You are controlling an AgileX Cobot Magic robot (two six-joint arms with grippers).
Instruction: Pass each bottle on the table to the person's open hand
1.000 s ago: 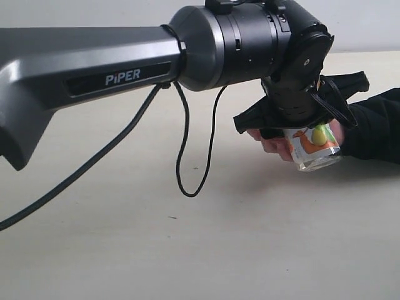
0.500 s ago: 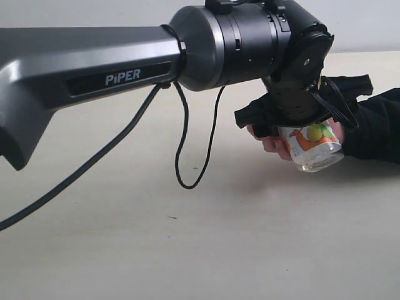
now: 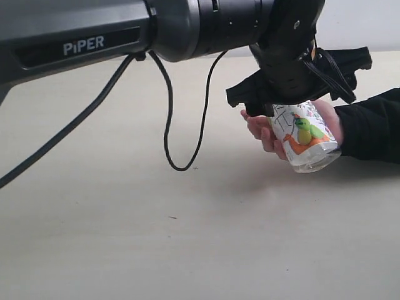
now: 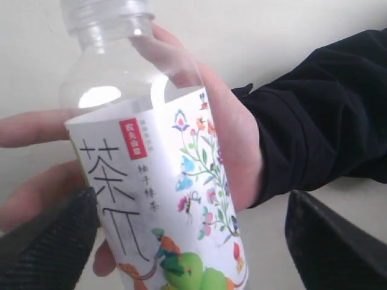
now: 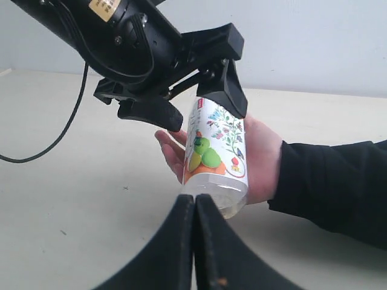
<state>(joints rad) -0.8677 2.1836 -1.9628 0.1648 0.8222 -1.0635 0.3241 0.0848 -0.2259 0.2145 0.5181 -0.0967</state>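
Left gripper point(image 5: 202, 107) jaws spread wide either side of 1 whitish bottle point(image 3: 306, 140) lying in person's open hand point(image 5: 263, 157); right gripper point(image 5: 195, 241) pressed together, empty.

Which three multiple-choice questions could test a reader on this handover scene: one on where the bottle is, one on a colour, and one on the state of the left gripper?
1. Where is the bottle?
A. In a box
B. In the person's hand
C. On a shelf

2. What colour is the person's sleeve?
A. Black
B. Red
C. White

3. How do the jaws of the left gripper stand?
A. Shut tight, with nothing between them
B. Out of view
C. Open, with one finger on each side of the bottle

Answers:
1 B: the bottle rests against the palm, with the fingers behind its label.
2 A: the sleeve is black in every view.
3 C: the right wrist view shows the two fingers spread wide, with the top of the bottle in the gap.
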